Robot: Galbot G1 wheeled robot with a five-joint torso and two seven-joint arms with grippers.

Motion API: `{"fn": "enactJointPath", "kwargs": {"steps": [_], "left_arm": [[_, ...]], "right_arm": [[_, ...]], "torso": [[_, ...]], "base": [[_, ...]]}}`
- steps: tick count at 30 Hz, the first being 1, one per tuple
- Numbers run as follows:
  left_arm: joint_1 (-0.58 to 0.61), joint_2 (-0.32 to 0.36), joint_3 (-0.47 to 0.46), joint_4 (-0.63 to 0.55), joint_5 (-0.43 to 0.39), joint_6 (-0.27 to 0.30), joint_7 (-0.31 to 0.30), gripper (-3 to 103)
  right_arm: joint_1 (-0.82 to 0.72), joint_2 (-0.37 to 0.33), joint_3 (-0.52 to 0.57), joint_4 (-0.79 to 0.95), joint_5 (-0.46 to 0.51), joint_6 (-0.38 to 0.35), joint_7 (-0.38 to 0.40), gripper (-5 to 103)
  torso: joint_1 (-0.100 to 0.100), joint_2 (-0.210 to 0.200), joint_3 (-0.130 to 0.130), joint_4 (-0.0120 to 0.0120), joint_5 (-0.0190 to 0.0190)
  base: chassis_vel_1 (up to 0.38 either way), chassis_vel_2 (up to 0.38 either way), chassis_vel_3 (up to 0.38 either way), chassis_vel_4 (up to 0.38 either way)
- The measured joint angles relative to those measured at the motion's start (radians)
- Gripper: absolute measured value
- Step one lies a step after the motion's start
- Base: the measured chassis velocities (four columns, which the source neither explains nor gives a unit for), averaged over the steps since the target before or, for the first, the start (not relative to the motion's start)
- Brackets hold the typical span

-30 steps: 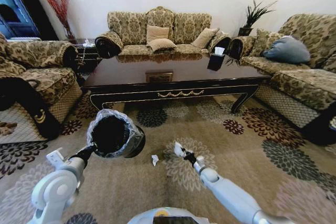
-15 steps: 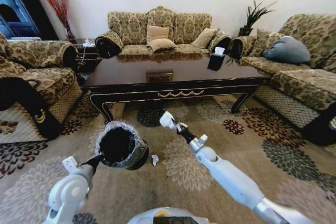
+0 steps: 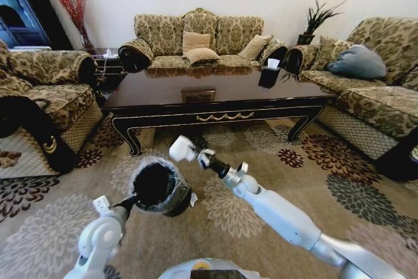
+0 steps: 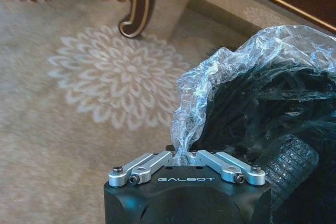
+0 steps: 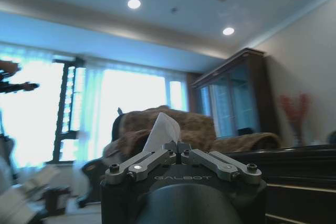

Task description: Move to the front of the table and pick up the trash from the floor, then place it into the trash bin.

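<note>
My left gripper [image 3: 132,200] is shut on the rim of the black trash bin [image 3: 157,186] and holds it above the carpet; the left wrist view shows the fingers [image 4: 157,158] pinching the bin's plastic bag [image 4: 220,77]. My right gripper [image 3: 198,155] is shut on a white folded tissue [image 3: 181,148], held just above and behind the bin's mouth. That tissue [image 5: 164,129] sticks up from the right gripper [image 5: 176,149] in the right wrist view. A small crumpled white paper [image 3: 193,199] lies on the floor beside the bin. The dark table [image 3: 215,89] stands close ahead.
Patterned sofas [image 3: 196,40] ring the table on three sides. A black tissue box [image 3: 268,76] sits on the tabletop. A curved table leg [image 4: 137,3] stands near the bin. Flowered carpet [image 3: 313,161] spreads to the right.
My right arm rose and swung left with the tissue to just above the bin. The left arm carried the bin to the right and lower.
</note>
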State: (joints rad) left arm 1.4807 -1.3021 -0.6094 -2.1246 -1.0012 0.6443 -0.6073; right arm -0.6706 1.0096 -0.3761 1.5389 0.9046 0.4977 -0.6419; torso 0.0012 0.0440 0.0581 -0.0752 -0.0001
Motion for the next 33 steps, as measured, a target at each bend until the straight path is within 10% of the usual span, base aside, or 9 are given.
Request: {"fn": "enactJointPath", "kwargs": {"steps": [15, 33], "left_arm": [[-0.07, -0.041, 0.048, 0.035, 0.004, -0.001, -0.012, 2], [-0.037, -0.068, 0.003, -0.033, 0.005, -0.001, -0.007, 2]], "right_arm": [[0.007, 0.04, -0.037, -0.095, -0.082, 0.049, -0.067, -1], [-0.021, 0.038, -0.027, -0.117, -0.092, 0.073, -0.085, 63]], "torso": [[0.0, 0.0, 0.0, 0.0001, 0.0001], [0.0, 0.0, 0.0, 0.0002, 0.0001]], "base": [[0.0, 0.0, 0.0, 0.0], [0.0, 0.0, 0.0, 0.0]]}}
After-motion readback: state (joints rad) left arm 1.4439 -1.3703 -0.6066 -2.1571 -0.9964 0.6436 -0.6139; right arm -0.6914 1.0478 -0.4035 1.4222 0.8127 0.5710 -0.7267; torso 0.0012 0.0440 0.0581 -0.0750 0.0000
